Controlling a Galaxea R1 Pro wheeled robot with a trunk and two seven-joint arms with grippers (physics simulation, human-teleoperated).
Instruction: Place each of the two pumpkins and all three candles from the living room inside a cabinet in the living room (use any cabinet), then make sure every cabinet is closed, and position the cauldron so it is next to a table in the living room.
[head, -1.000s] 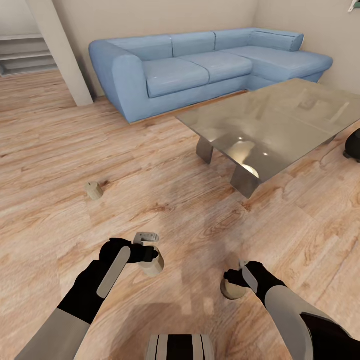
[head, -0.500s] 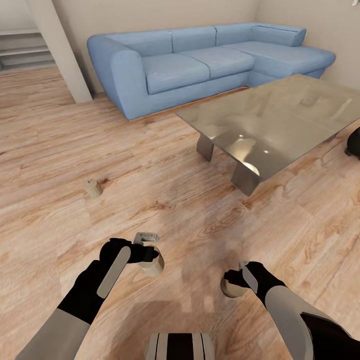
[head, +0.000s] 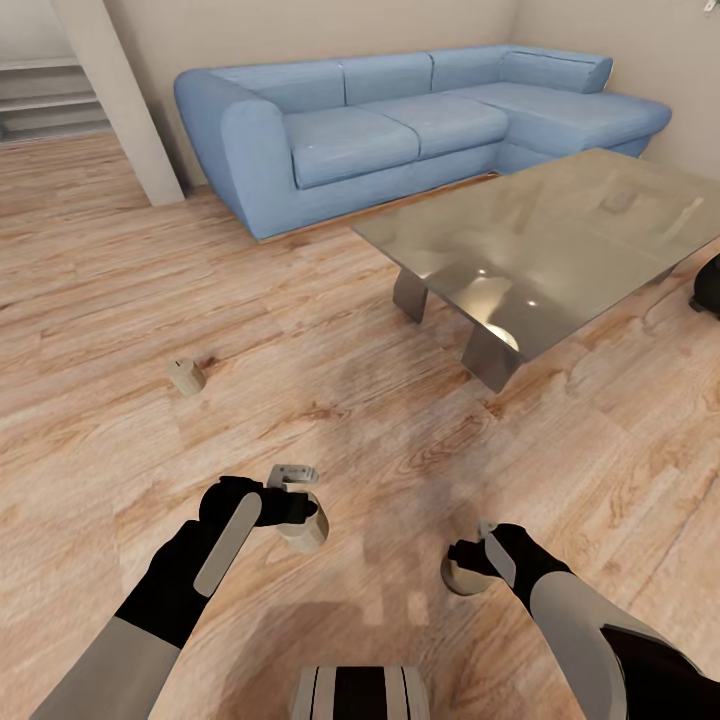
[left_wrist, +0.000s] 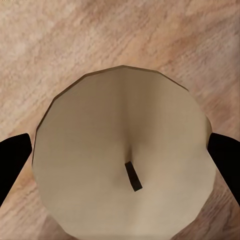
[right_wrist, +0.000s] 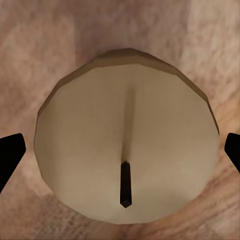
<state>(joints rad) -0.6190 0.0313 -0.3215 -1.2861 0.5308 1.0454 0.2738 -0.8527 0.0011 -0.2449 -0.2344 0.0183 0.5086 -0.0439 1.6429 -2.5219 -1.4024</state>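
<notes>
Wood-plank floor (head: 330, 340) is spanning the room; a blue sofa (head: 400, 120) is sitting far, a glass-topped coffee table (head: 560, 240) right of centre. A dark object (head: 708, 285) is showing at the right edge. One candle (head: 186, 377) is lying loose at left. Left end effector (head: 296, 498) is pinching a pale candle (head: 308, 527) over the near floor; right end effector (head: 468, 560) is pinching another candle (head: 462, 578). Both have short dark wicks.

Legible text, labels, brands, numbers, signs: none on any surface in head or wrist views.
</notes>
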